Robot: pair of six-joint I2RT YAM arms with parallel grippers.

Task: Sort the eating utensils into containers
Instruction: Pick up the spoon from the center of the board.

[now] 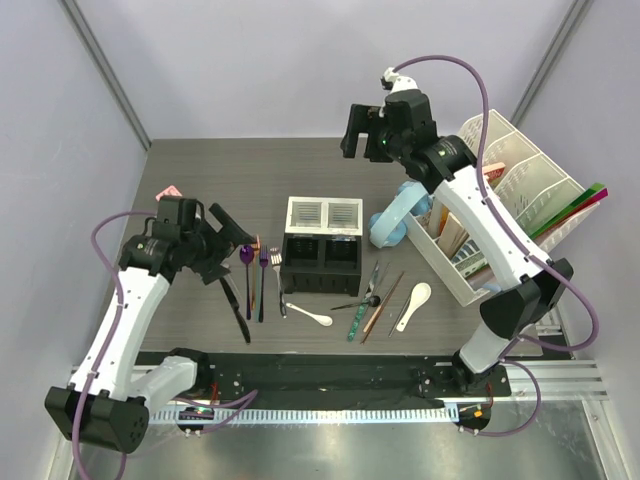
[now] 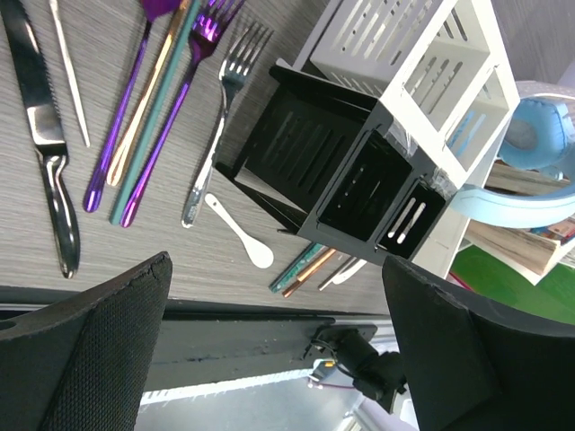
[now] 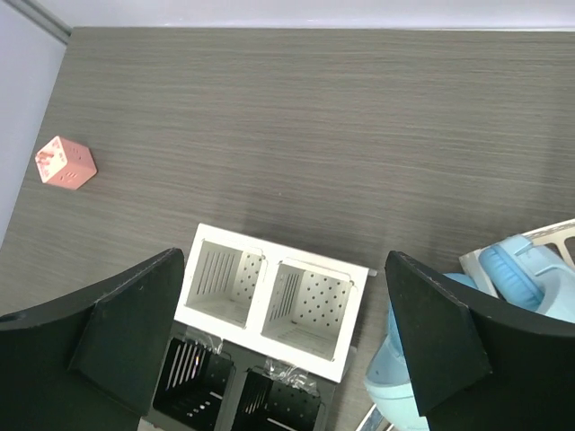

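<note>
Near edge of table [image 1: 220, 180], cutlery lies loose: black knife [image 1: 237, 312], purple spoon [image 1: 247, 280] & fork [image 1: 263, 285] at L; chopsticks [image 1: 385, 305], white soup spoon [image 1: 418, 295] at R. L gripper [image 1: 222, 248] just L of the purple pcs, jaws wide, nothing in them. Behind the cutlery, caddy [image 1: 320, 276] at mid-table. R gripper [image 1: 368, 135] raised over far side, jaws wide, nothing in them

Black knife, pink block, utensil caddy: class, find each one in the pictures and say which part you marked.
black knife [image 2: 43, 135], left wrist view, lower part of the blade.
pink block [image 3: 65, 162], right wrist view, its top face.
utensil caddy [image 3: 268, 289], right wrist view, white divider between two compartments.
</note>
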